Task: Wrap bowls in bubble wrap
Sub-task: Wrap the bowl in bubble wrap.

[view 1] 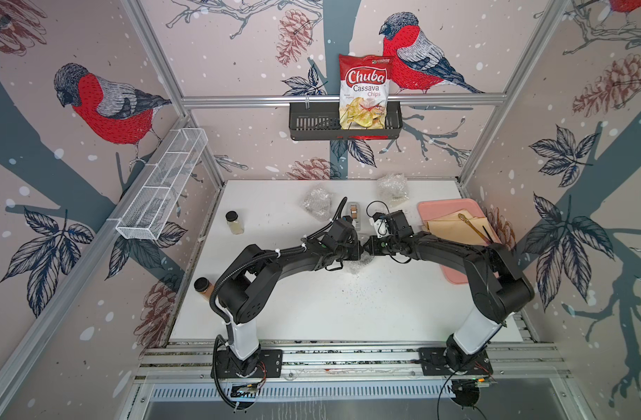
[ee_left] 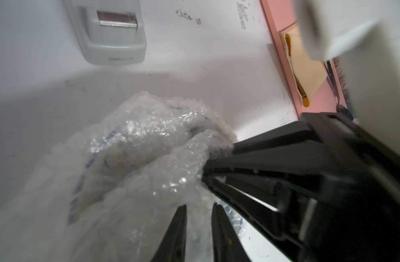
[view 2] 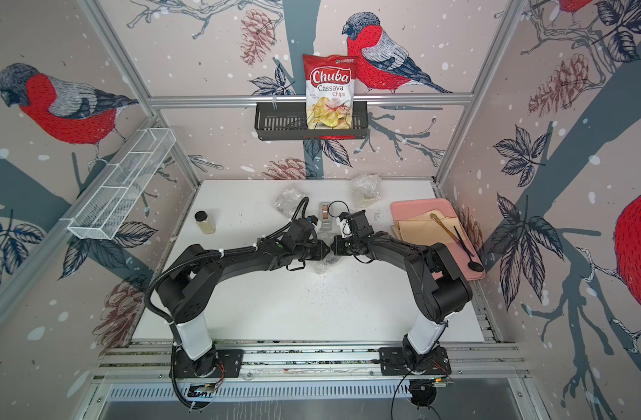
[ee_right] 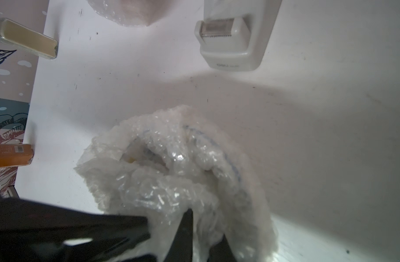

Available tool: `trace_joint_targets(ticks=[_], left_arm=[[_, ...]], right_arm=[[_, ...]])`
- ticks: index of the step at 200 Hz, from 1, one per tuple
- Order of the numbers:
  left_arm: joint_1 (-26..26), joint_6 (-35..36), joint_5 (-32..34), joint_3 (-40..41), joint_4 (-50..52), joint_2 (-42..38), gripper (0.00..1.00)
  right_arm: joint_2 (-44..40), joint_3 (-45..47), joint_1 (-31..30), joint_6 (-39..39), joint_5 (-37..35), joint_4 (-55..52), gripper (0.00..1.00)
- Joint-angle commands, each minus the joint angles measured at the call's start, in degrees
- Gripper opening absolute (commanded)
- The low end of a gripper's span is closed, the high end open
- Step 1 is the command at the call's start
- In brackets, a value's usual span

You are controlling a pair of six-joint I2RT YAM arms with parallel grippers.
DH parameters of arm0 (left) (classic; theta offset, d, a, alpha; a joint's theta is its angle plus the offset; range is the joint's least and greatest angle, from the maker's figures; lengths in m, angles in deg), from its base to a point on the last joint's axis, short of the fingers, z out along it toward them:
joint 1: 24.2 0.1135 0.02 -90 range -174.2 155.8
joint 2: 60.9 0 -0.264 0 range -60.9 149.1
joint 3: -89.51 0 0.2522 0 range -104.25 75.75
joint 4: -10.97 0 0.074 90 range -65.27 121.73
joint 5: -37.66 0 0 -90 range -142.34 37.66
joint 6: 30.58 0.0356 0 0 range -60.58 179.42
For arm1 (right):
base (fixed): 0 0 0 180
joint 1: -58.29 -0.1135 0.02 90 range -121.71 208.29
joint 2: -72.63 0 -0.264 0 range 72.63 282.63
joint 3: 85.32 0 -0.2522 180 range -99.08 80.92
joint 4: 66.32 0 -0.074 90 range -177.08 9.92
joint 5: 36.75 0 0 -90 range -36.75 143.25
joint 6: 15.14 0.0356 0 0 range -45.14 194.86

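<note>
Left gripper (ee_left: 199, 224) is pinching the bubble wrap (ee_left: 137, 158) around the bowl (ee_right: 234, 169), right gripper (ee_left: 218, 158) touching it, grip unclear

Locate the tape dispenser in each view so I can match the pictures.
In a top view: tape dispenser at centre, just beyond the bubble wrap bundle.
In a top view: same spot, beyond the bundle.
Left wrist: past the bundle, cutter facing the camera.
Right wrist: past the bundle, cutter facing the camera.
Shared landmark: the bundle, in all four.
</note>
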Motion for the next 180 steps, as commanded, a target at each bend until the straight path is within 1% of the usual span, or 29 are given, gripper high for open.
trace_joint_targets(ticks=[1, 13, 24, 46, 73, 91, 124, 137, 147, 159, 166, 180], left_arm=[[0.0, 1.0, 0.14, -0.77, -0.08, 1.7, 0.25], [0.0, 1.14, 0.8, -0.63, 0.32, 2.1, 0.25], [0.01, 1.16, 0.83, -0.24, 0.15, 2.27, 0.25], [0.01, 1.08, 0.59, -0.23, 0.31, 2.87, 0.25], [0.0, 0.87, 0.84, -0.33, 0.17, 2.67, 0.25], [0.0, 1.06, 1.22, -0.66, 0.67, 2.46, 0.25], [0.0, 1.23, 1.07, -1.01, 1.08, 2.28, 0.25], [0.0, 1.22, 0.97, -0.95, 1.16, 1.95, 0.26], [0.02, 1.22, 1.12, -0.71, 1.13, 1.39, 0.28], [0.01, 1.05, 1.82, -0.1, 1.44, 0.06, 0.32], [0.02, 0.73, 2.67, 0.56, 1.55, -1.22, 0.38], [0.13, -0.06, 4.87, 2.83, 1.34, -4.61, 0.51]], right_arm=[[-1.82, 0.15, 0.65, -0.17, 1.07, -0.5, 0.23], [-3.01, 0.26, 1.25, -0.24, 1.31, -0.73, 0.27], [-4.09, 0.27, 1.79, -0.19, 1.27, -0.89, 0.32], [-4.96, -0.17, 3.13, -0.6, 1.02, -1.52, 0.45], [-3.18, -1.65, 3.77, -2.84, -0.37, -4.06, 0.61], [-0.55, -2.86, 3.75, -3.96, 0.89, -5.32, 0.65], [3.31, -3.42, 3.53, -3.73, 2.44, -3.03, 0.65], [4.47, -3.5, 3.67, -3.35, 2.96, -1.42, 0.63], [5.31, -3.51, 3.6, -2.87, 3.18, -0.38, 0.57], [6.06, -3.76, 3.67, -2.69, 3.66, 0.01, 0.45], [6.3, -3.79, 3.51, -2.67, 3.89, 0.06, 0.39], [6.36, -3.61, 3.42, -2.79, 3.73, 0.01, 0.32]])
